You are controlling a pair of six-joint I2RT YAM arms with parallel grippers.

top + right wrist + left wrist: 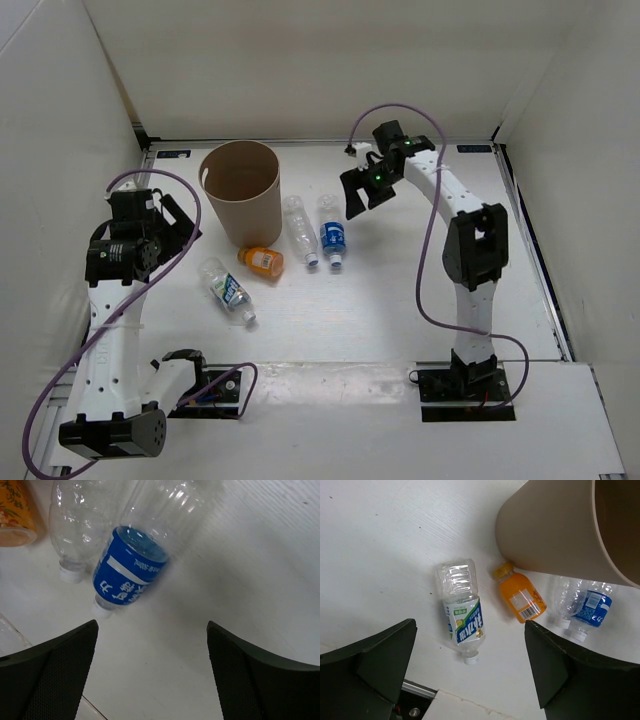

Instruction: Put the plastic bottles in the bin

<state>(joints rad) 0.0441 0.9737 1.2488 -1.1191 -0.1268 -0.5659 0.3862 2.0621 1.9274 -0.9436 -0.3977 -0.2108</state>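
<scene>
The brown bin [240, 190] [555, 527] stands upright at the back left. In front of it lie the plastic bottles: a short orange one [262, 262] [520, 596] [15, 510], a plain clear one [299, 230] [563, 600] [80, 525], a clear one with a blue label [332, 233] [592, 608] [131, 570], and a clear one with a blue-green label [228, 290] [462, 611]. My left gripper [175, 225] [470, 672] hovers open, left of the bottles. My right gripper [362, 190] [151, 675] hangs open just right of the blue-label bottle. Neither holds anything.
White walls enclose the table on three sides. A metal rail [417, 690] runs along the table's edge, low in the left wrist view. Purple cables [430, 230] loop off both arms.
</scene>
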